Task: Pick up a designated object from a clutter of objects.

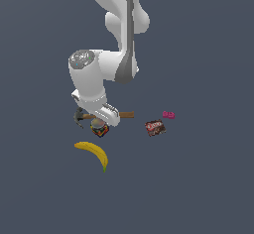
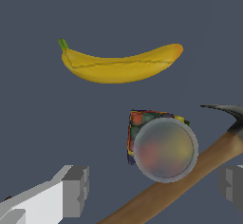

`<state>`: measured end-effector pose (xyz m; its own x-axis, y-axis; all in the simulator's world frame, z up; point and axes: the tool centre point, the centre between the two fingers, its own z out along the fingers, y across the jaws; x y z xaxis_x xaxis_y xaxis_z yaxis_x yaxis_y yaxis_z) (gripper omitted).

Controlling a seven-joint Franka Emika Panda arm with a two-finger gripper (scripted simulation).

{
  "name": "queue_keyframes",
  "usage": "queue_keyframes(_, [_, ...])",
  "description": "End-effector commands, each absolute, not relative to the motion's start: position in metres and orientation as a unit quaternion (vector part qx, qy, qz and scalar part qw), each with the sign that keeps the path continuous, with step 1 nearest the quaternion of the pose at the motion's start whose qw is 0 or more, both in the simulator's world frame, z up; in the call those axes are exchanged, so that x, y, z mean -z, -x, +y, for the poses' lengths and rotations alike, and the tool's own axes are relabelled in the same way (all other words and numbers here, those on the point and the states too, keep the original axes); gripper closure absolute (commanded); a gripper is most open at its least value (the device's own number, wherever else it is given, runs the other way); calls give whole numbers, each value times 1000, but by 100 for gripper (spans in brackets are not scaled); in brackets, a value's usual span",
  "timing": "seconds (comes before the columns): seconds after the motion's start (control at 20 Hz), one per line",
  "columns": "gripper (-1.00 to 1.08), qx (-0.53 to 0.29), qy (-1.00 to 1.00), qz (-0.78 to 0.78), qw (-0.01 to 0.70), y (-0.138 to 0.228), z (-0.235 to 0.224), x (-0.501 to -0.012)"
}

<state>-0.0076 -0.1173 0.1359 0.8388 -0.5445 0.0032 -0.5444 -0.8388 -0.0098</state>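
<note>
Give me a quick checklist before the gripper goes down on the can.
1. Gripper open: ok, fingers spread wide in the wrist view.
2. Can between the fingers: ok, it sits roughly midway.
3. Can upright: ok, round silvery top faces the wrist camera.
4. Hammer clear of the can: not ok, its handle runs right beside the can, perhaps touching.
5. Banana clear: ok, well apart from the can.
6. Height above the can: cannot tell; in the exterior view the arm hides most of it.
</note>
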Motion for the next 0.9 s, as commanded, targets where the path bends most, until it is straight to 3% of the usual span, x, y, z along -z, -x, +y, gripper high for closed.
queue_keyframes(0.0, [-92, 2, 952, 306, 2, 13, -127, -123])
queue_keyframes(0.85, [-92, 0, 945, 328, 0, 22, -136, -82])
